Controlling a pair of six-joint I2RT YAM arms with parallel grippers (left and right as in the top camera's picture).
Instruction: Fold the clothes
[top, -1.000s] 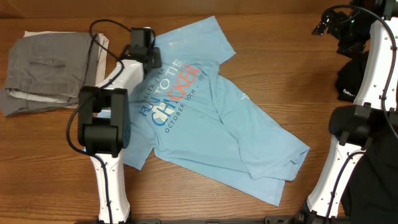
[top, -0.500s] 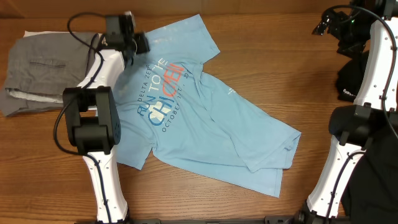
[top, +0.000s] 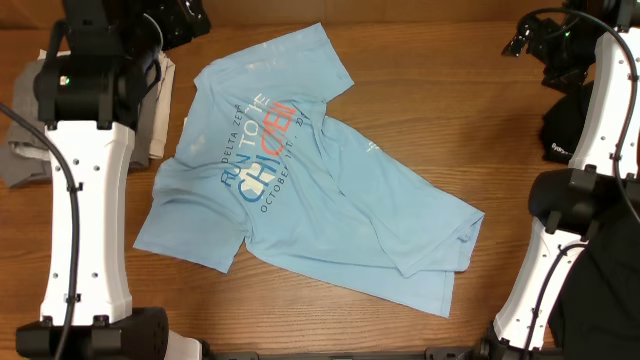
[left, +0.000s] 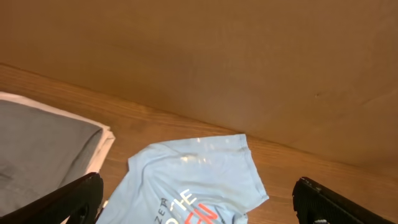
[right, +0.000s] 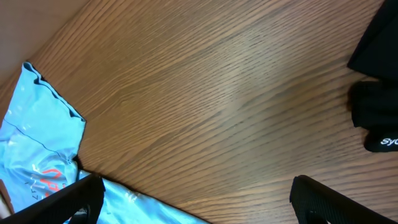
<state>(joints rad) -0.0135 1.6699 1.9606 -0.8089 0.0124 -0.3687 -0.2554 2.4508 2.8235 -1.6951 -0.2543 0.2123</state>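
The light blue T-shirt (top: 300, 170) lies spread and rumpled in the middle of the bench (top: 430, 100), touching neither hand. The left hand (left: 196, 182) hangs wide apart and empty at the shirt's 11 o'clock. The right hand (right: 198, 182), likewise spread and empty, sits well apart at its 2 o'clock.

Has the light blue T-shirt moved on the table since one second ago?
Yes. The T-shirt has slid to the left, toward the grey trousers.
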